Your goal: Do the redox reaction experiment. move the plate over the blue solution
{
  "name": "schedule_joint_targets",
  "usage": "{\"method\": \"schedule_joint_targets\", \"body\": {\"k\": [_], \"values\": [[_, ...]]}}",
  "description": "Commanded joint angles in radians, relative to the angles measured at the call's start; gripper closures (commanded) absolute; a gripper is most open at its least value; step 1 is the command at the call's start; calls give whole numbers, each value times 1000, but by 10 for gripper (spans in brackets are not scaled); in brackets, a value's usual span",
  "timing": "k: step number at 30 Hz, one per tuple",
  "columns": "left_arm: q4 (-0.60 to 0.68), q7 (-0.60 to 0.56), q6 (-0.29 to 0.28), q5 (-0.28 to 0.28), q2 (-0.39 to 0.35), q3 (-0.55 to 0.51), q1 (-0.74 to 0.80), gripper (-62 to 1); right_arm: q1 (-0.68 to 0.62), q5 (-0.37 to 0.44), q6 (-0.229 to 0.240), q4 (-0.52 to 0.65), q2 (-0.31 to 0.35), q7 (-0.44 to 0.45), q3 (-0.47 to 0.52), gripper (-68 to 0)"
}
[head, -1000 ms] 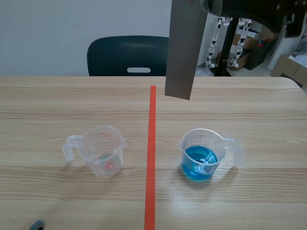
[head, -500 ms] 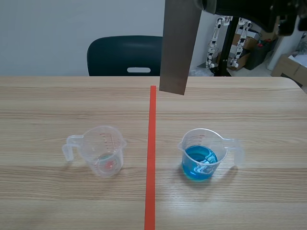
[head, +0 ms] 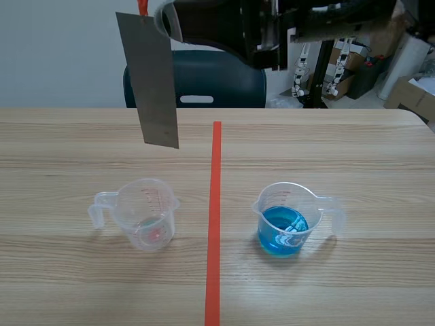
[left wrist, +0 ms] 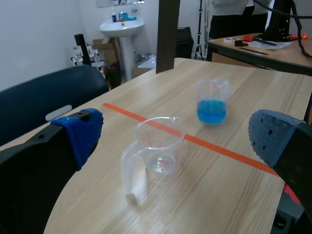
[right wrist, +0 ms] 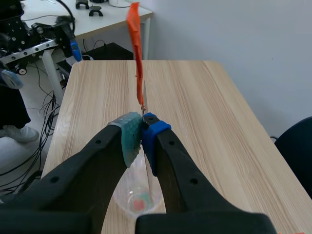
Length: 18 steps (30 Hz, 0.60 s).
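— Swung across, has it? Half a second ago the flat grey metal plate [head: 155, 81] hung just on the 3 o'clock side of the orange-red tape line [head: 214, 217].

— Yes. It now hangs on the 9 o'clock side of the line, lower end tilted slightly toward it, up in the air at about 12 o'clock from the clear plastic measuring cup with a reddish speck in its bottom [head: 146, 214].

— And the blue solution?

— The clear plastic cup of blue liquid [head: 285, 221] stands across the line, at 3 o'clock from the other cup. The plate is well apart from it, off at its 10 o'clock.

— What holds the plate?

— The right gripper [right wrist: 142, 134], on an arm that runs across the top of the scene. Its pads are clenched on the plate's upper edge, where an orange-red strip [right wrist: 135, 44] sticks up. The reddish-specked cup shows below its fingers.

— The other claw?

— The left gripper [left wrist: 178, 134] is released, fingers spread wide, low over the wooden table [head: 353, 149], with both cups ahead of it.

— Behind?

— A dark blue chair [head: 204, 78] at the far edge.
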Motion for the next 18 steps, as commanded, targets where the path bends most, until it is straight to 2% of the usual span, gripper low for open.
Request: {"method": "schedule_joint_targets", "body": {"k": [1,6,10,12,18], "values": [[22,29,-1,-38,-28,-6,-14,-623,14,15,3,3,16,14,12,-6],[77,114,-1,-136,-133,-6,-18,-611,14,37,27,3,47,-6,12,-7],[78,109,-1,-195,-145,-8,-27,-555,14,106,78,3,126,5,24,-7],[78,110,-1,-195,-145,-8,-40,-538,14,128,105,3,171,18,37,-7],[107,114,-3,-193,-144,-8,-102,-535,14,190,105,3,325,45,58,-7]]}}
